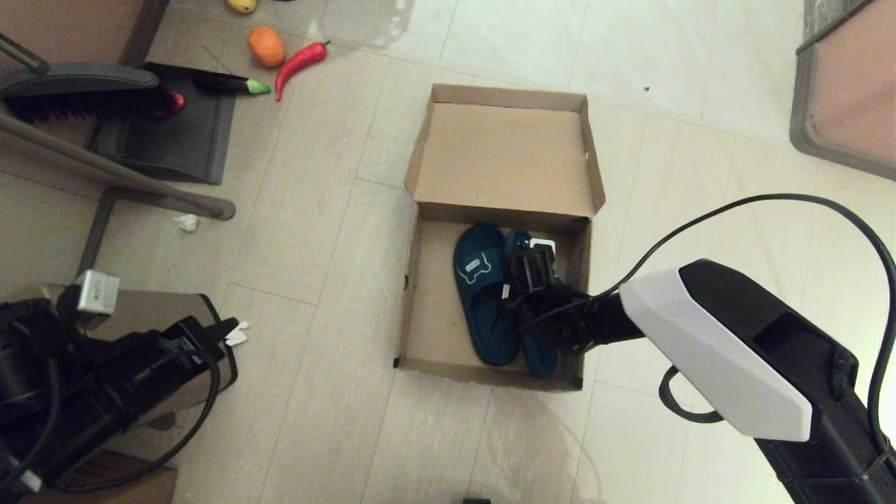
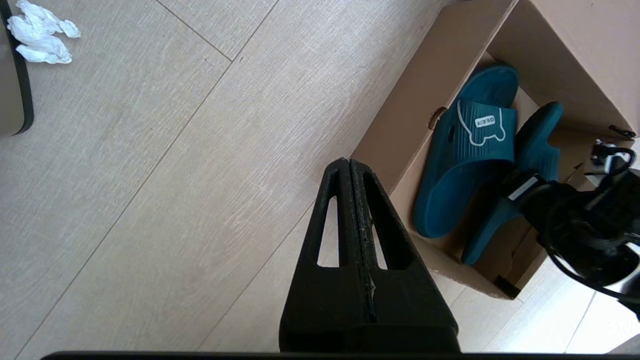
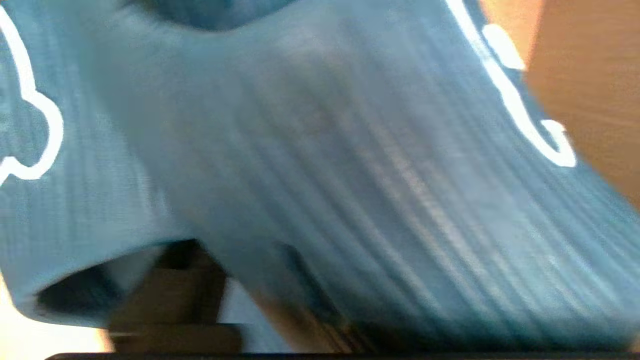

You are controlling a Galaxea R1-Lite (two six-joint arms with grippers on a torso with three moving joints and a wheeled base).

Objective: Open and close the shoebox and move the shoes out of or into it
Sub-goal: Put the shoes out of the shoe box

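The plain brown cardboard shoebox [image 1: 420, 308] sits open on the floor, lid flap laid back; two teal slippers [image 1: 483, 294] lie side by side inside.

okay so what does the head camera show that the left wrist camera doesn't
Only the head view shows the shoebox's open lid lying flat on the floor, the chili pepper, orange fruit and dustpan beyond it, and the white-shelled right arm.

Both views show the left gripper's fingers pressed together above bare floor, parked beside the box.

Both show the two teal shoes lying side by side inside the shoebox, the right gripper down on the right-hand one, and a crumpled tissue.
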